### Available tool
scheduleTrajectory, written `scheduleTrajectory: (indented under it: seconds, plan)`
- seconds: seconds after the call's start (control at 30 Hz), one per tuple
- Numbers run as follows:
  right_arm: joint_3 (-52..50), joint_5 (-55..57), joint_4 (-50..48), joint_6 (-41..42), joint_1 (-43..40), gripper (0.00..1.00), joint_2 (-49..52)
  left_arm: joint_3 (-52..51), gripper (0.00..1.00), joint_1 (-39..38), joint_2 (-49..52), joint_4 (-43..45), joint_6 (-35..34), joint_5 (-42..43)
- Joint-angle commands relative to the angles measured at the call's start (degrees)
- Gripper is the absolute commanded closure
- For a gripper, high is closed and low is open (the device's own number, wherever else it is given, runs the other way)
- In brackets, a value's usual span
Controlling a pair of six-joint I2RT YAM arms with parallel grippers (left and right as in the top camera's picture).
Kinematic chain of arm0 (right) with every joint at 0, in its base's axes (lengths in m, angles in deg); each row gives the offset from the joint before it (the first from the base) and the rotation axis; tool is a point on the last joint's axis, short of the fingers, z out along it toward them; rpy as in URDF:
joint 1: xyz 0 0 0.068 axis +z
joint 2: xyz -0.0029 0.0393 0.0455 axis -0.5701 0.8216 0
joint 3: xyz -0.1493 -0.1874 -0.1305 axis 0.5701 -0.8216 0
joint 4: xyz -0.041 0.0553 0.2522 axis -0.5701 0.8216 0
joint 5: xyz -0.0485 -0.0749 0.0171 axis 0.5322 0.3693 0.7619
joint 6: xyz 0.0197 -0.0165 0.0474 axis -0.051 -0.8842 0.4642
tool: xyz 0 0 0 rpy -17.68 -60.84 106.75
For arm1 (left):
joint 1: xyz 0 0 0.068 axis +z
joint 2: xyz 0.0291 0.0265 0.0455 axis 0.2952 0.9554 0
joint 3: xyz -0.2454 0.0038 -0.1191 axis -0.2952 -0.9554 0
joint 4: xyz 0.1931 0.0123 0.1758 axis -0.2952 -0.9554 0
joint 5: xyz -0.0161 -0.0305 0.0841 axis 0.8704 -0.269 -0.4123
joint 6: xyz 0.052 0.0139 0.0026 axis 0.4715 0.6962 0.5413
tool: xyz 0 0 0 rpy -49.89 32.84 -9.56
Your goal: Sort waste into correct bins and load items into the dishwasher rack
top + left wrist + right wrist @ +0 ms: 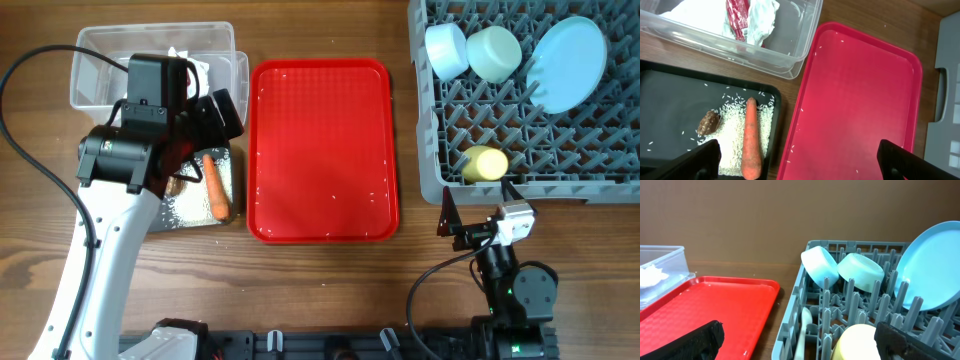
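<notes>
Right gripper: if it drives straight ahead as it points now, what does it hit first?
Probably the near wall of the dishwasher rack, with the yellow cup just behind it. Height is unclear; if the right gripper clears the rim, the cup comes first.

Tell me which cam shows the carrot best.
Left wrist: the carrot lies close up and unobstructed on rice grains in the black tray. Overhead shows the carrot small, near the tray's right edge. Right wrist doesn't show it.

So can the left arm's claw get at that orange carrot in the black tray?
Probably yes. The left claw hangs open above the orange carrot, which lies uncovered on white rice grains in the black rectangular tray.
</notes>
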Motion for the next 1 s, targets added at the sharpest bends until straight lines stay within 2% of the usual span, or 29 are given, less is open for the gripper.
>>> scheduleTrajectory:
  seconds: [0.0,0.2,0.27,0.37,0.47,0.63,0.73,0.8,0.97]
  plan:
    - [-0.07,-1.07,-0.24,-0.39,-0.17,0.00,-0.72,0.26,0.00,0.09,0.15,0.15,-0.57,0.26]
    - [-0.07,-1.07,-0.24,-0.42,-0.17,0.00,-0.72,0.09,0.00,0.09,0.04,0.63,2.62,-2.56]
    - [-0.07,-1.05,-0.24,-0.39,-0.17,0.00,-0.72,-2.67,0.00,-0.35,-2.21,6.47,3.78,-2.54]
    - [-0.07,-1.05,-0.22,-0.37,-0.17,0.00,-0.72,-14.49,0.00,-0.28,-8.72,25.97,3.78,-1.40]
    - [-0.07,-1.07,-0.24,-0.39,-0.17,0.00,-0.72,-30.77,0.00,0.96,-16.81,45.66,3.76,1.64]
    - [-0.07,-1.05,-0.24,-0.39,-0.17,0.00,-0.72,-55.91,0.00,4.46,-32.52,66.45,3.78,7.58]
    - [-0.07,-1.05,-0.24,-0.39,-0.17,0.00,-0.72,-67.19,0.00,6.80,-43.91,70.93,3.82,9.22]
    - [-0.07,-1.05,-0.24,-0.39,-0.17,0.00,-0.72,-72.30,0.00,8.33,-52.39,70.79,7.45,13.38]
    - [-0.07,-1.05,-0.24,-0.39,-0.17,0.00,-0.72,-78.12,0.00,10.12,-65.75,68.89,9.64,14.34]
